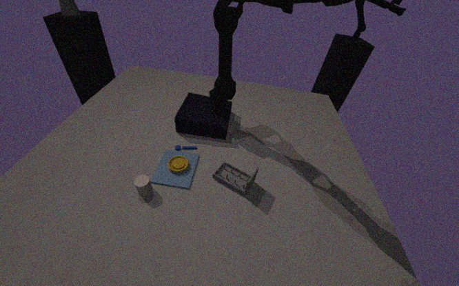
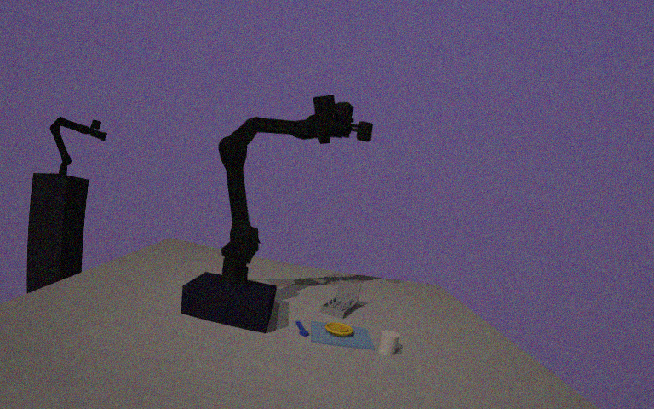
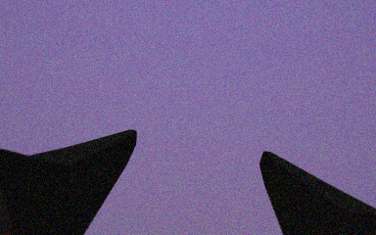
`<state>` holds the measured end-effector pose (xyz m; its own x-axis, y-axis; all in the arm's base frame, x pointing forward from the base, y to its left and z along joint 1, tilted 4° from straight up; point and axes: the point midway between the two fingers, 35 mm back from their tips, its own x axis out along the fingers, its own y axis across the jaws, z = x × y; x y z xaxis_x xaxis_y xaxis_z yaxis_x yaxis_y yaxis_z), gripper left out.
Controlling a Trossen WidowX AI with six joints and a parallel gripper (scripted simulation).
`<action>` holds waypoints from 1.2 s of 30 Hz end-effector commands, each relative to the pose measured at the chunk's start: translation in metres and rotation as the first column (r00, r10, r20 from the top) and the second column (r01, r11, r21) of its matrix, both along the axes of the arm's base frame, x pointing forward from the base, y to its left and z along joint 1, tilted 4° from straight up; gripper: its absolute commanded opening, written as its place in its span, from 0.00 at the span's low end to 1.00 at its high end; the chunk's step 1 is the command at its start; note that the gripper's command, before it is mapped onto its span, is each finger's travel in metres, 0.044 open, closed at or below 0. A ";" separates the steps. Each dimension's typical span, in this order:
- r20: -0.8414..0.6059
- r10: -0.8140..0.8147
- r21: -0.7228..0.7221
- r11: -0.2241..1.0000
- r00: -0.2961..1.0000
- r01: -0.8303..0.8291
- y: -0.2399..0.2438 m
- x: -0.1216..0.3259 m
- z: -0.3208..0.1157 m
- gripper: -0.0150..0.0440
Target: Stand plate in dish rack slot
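Note:
A yellow plate [image 1: 178, 164] [image 2: 339, 329] lies flat on a light blue mat [image 1: 166, 178] [image 2: 361, 342]. A small grey dish rack [image 1: 229, 184] [image 2: 333, 312] stands on the table beside the mat, to its right in the top view, with a taller panel at one end. My gripper [image 3: 198, 147] is open in the wrist view, with only background between its fingers. In the exterior view it is held high above the table, far above the plate and rack. In the top view its fingers are not visible.
A pale cylinder [image 1: 143, 187] [image 2: 388, 342] stands by the mat's corner. A blue spoon [image 1: 185, 148] [image 2: 302, 329] lies between the mat and the arm's dark base block [image 1: 203, 117] [image 2: 226, 303]. Dark pedestals bearing other arms stand beyond the table's edges.

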<state>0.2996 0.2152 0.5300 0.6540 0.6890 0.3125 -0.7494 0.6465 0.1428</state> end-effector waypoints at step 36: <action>-0.559 -0.667 -0.680 0.709 0.492 0.187 -0.206 0.124 -0.329 0.93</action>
<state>0.4280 0.0271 0.2263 0.7672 0.1638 -0.6201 -0.1579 0.9853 0.0649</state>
